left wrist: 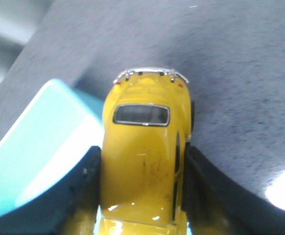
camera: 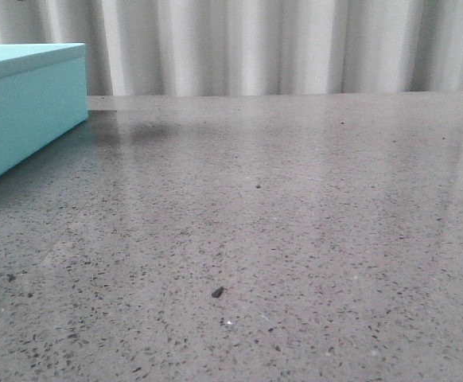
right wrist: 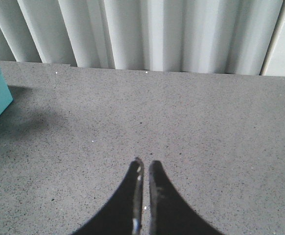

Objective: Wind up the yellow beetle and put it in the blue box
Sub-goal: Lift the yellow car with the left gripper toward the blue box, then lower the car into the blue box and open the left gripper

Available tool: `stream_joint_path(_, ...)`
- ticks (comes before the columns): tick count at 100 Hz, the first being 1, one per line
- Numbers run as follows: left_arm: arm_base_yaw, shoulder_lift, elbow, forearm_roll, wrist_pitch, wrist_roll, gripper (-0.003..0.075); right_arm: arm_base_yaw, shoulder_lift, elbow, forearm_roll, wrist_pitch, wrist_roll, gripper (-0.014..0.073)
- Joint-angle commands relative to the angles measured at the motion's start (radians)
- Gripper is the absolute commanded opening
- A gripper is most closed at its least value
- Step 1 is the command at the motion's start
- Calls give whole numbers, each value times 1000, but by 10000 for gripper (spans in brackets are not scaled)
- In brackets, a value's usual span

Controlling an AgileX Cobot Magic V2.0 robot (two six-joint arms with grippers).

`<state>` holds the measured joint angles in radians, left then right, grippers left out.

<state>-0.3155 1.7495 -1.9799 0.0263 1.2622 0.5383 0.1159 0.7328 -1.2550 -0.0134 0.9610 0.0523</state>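
1. The bench (camera: 295, 239) is a flat grey slab of speckled stone with a dull sheen; a few dark crumbs (camera: 217, 292) lie on it near the front.
2. A white pleated curtain (camera: 279, 44) closes off the room behind the far edge of the bench.
3. The large light turquoise-blue rectangular box (camera: 25, 103) stands on the bench at the far left, open at the top.
4. The left gripper (left wrist: 141, 196) is clamped on the small glossy yellow toy beetle car (left wrist: 142, 147), one black finger (left wrist: 81, 191) pressed against each flank. The car is held in the air partly over the box, chrome bumper pointing away from the wrist.
5. The right gripper (right wrist: 144, 169) hangs above bare bench with its fingers together, holding nothing.
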Motion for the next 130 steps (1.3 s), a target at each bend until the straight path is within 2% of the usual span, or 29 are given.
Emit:
stream_joint_path(1,63,-63,-33,-9,6,-77,76,2,2,-19,-14,-82,-8,-41)
stream_joint_path(20,190,-62,-16,-15,6,-220,76,2,2,-19,-14,-85,-8,-41)
stream_joint_path(40,259,-52,76,-15,6,-234,76,2,2,-19,-14,-85,-8,-41)
stream_joint_path(63,279,-24,232,-15,-15,-234,76,2,2,-19,-14,-88,-8,-41)
stream_joint_path(91,279,47,279,-84,-2,-234,85,2,2,-19,-14,-86,-8,-41)
stream_joint_path(100,279,59,287,-118,7,-232,139,2,2,-19,-14,-63,-8,-41)
stream_joint_path(120,279,61,287,-118,7,-232,377,2,2,-19,-14,-34,-8,-41)
stream_joint_path(130,279,61,287,-118,7,-232,414,2,2,-19,-14,-31,-8,-41)
